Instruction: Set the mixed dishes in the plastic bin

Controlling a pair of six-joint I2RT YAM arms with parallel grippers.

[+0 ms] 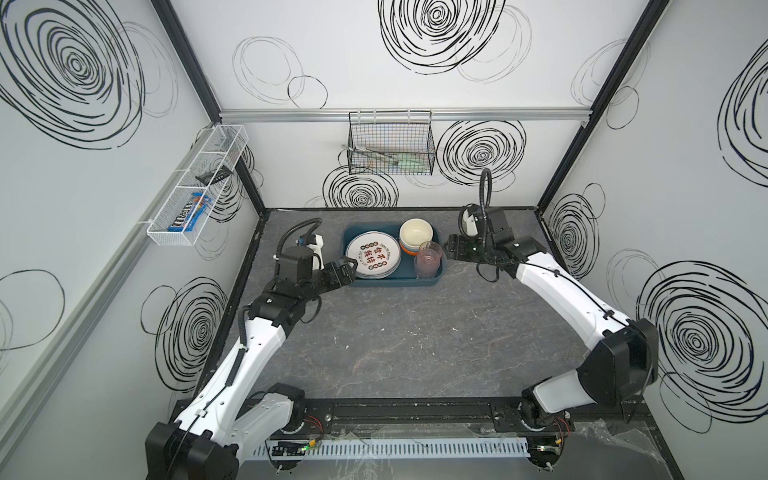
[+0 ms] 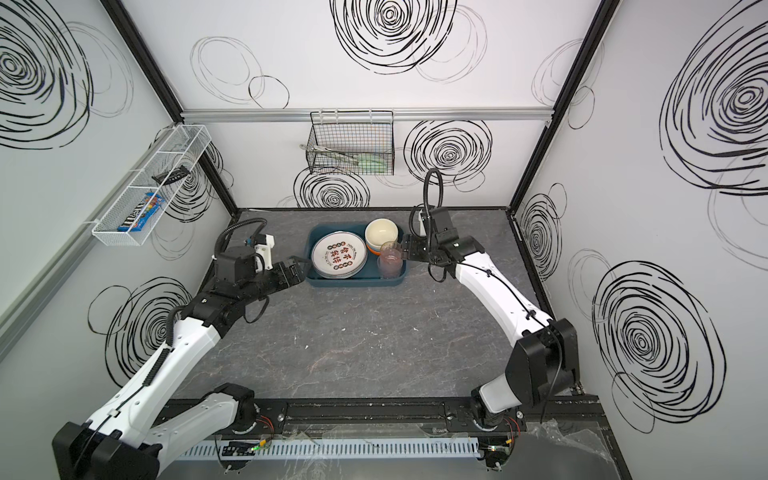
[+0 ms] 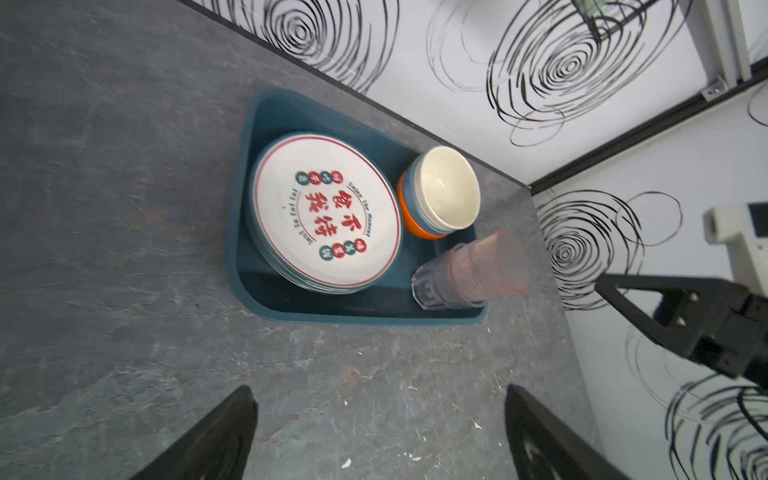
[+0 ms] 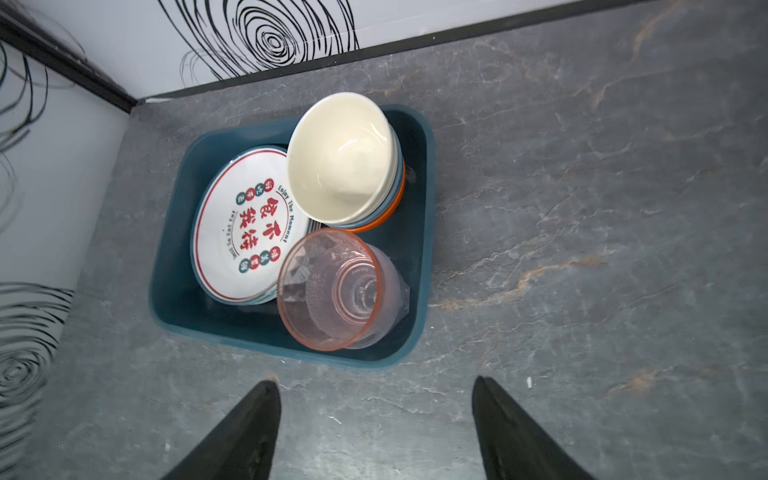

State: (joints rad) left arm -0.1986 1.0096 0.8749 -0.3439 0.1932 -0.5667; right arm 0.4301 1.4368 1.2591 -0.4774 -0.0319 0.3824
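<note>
The dark teal plastic bin [image 1: 395,283] [image 2: 353,284] [image 3: 245,232] [image 4: 170,266] sits at the back of the grey table. Inside lie a stack of white plates [image 1: 373,254] [image 3: 324,212] [image 4: 237,232] with red characters, nested cream, blue and orange bowls [image 1: 415,232] [image 3: 446,187] [image 4: 340,158], and a pink tumbler [image 1: 429,254] [image 3: 494,262] [image 4: 328,286] standing inside a clear glass [image 3: 432,286] [image 4: 392,291]. My left gripper [image 1: 352,265] [image 2: 301,266] [image 3: 378,390] hangs open and empty just left of the bin. My right gripper [image 1: 448,247] [image 2: 405,246] [image 4: 376,382] is open and empty beside the bin's right end.
A black wire basket [image 1: 390,145] holding utensils hangs on the back wall. A white mesh tray [image 1: 199,183] with a candy pack is fixed to the left wall. Small white specks dot the grey table top [image 1: 395,353] in front of the bin.
</note>
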